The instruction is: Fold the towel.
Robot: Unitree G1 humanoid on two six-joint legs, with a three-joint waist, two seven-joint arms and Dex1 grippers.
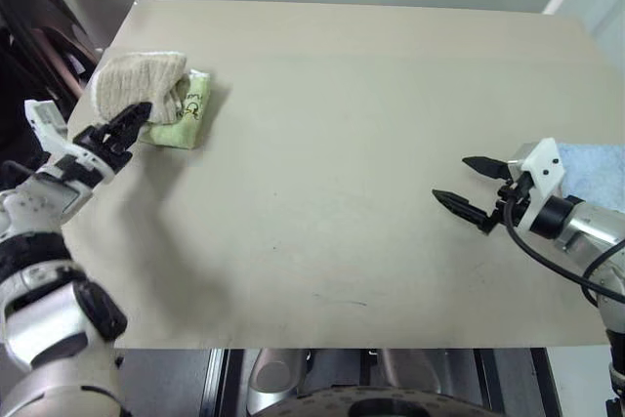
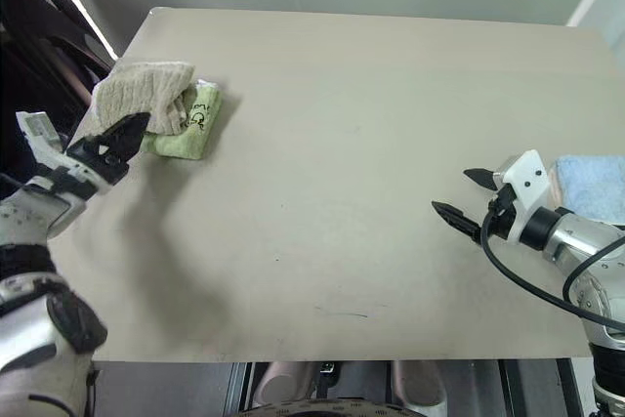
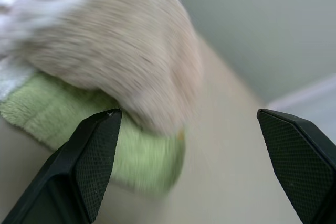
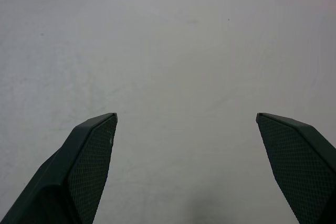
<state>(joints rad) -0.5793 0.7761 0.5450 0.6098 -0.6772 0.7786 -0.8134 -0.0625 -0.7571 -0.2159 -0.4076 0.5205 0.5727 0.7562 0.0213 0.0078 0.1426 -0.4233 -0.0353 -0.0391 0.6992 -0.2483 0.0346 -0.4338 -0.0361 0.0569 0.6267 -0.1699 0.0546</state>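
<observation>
Towel (image 1: 137, 85): beige terry cloth, bunched in a folded heap at the far left corner of the surface (image 1: 342, 192). It lies on top of a light-green folded towel (image 1: 186, 119), covering that towel's far-left part; the green towel's near-right portion, with a dark printed mark on it, stays exposed.

Left claw (image 1: 125, 129): hovering at the near-left side of the heap, tips just beside the beige towel's near edge. In the left wrist view the two black fingers (image 3: 89, 166) stand wide apart with nothing between them; the beige cloth and green cloth sit just beyond the tips. Not gripping.

Right claw (image 1: 469, 186): over the right part of the surface, well apart from the towel, pointing toward the surface's middle. Fingers (image 4: 89, 166) spread wide and empty, bare surface beneath them.

Light-blue folded towel (image 1: 596, 173): at the right edge of the surface, just behind the right claw's wrist, partly hidden by the arm.

Containers: none itemised.

Edges and room: the towel stack sits near the left edge and not far from the far edge of the surface. The middle, the near side and the far right of the surface are bare tan board between the two claws.
</observation>
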